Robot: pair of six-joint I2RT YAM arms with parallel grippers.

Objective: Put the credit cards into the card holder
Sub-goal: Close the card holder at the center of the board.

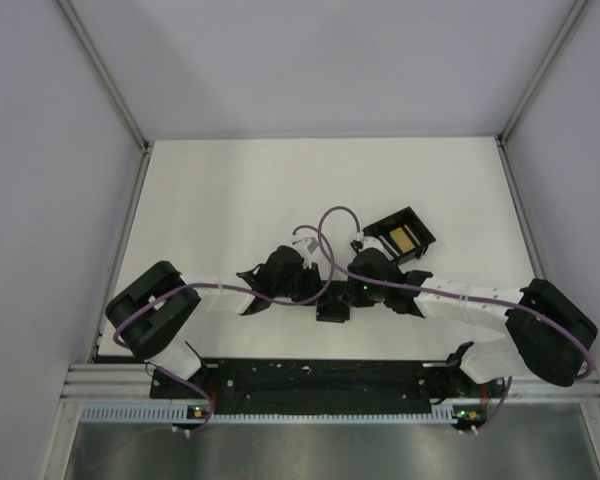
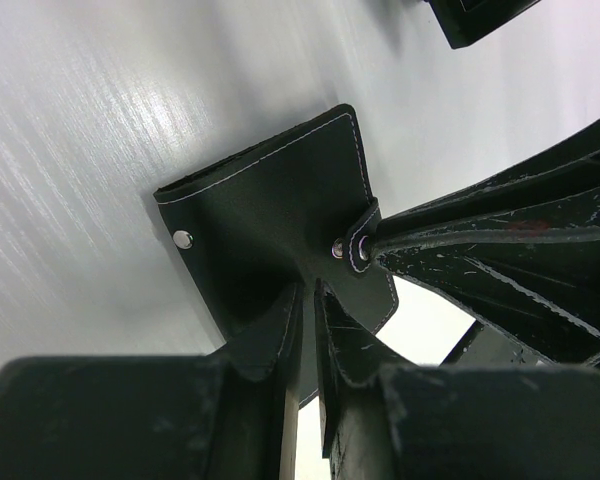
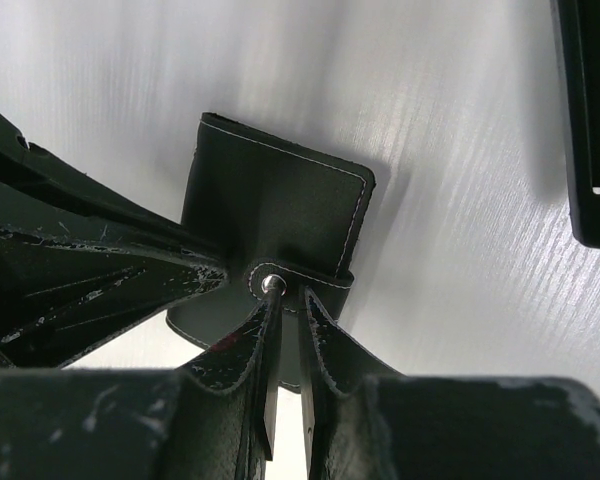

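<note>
- We see the card holder [image 2: 270,200] lying flat on the white table [image 1: 230,190], near the table's middle and just in front of the two arm bases.
- The left gripper [image 2: 308,292] is shut over the middle of the card holder, its fingers almost together.
- The right gripper [image 3: 285,292] is clenched on the card holder's strap [image 3: 300,275], right at the snap; its fingers are only a sliver apart.
- The two grippers meet tip to tip over the holder, so there is hardly any room between them.
- An open black box [image 1: 421,229] with a gold patch [image 1: 405,240] inside sits just beyond the right gripper, apart from the holder.
- Walls [image 1: 50,150] close the table on the left, right and far sides; the far half and the left part of the table lie open.
- We count one card holder, one box, two grippers, and two metal snaps [image 2: 183,239] on the holder.
</note>
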